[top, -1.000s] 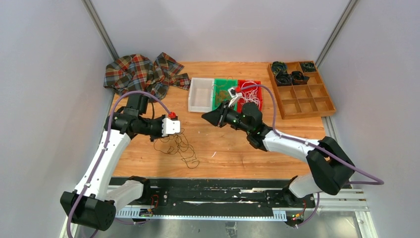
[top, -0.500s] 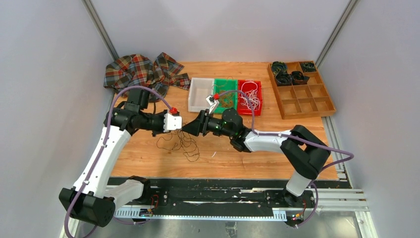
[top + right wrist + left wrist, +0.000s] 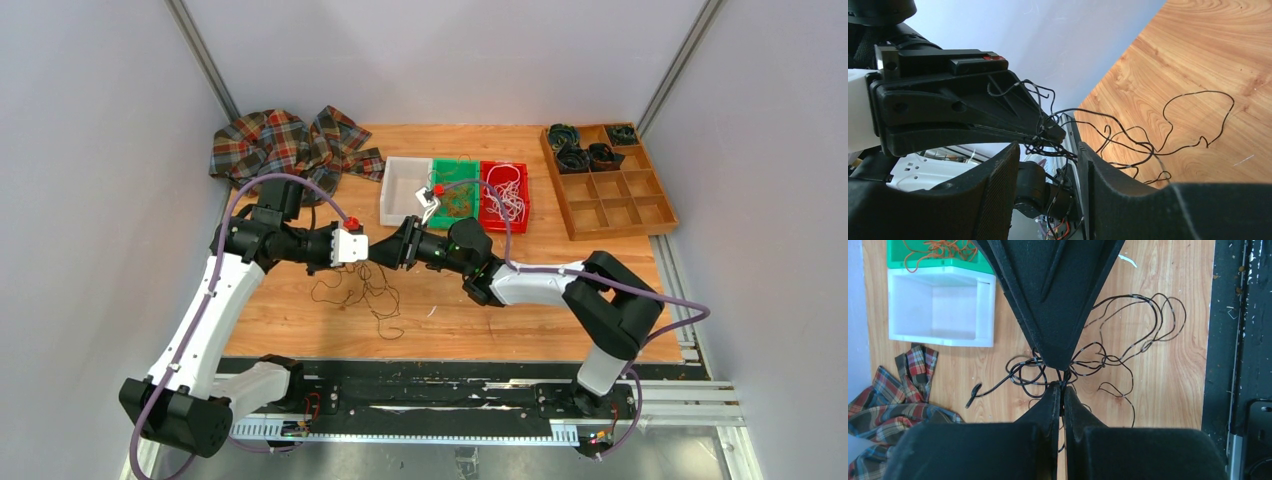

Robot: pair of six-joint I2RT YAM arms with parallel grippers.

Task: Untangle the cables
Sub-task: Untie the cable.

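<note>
Black cables, plaid cloth

Pale grey walls are closing in the scene on three sides, with slanted metal posts running up the upper corners. A light wooden surface is filling the middle under even light, and a black rail is lying along its lower edge.

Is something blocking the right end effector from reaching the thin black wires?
Nothing visible does. The right end effector has its open fingers either side of the thin black tangled wires, right where the left end effector pinches them shut.
</note>
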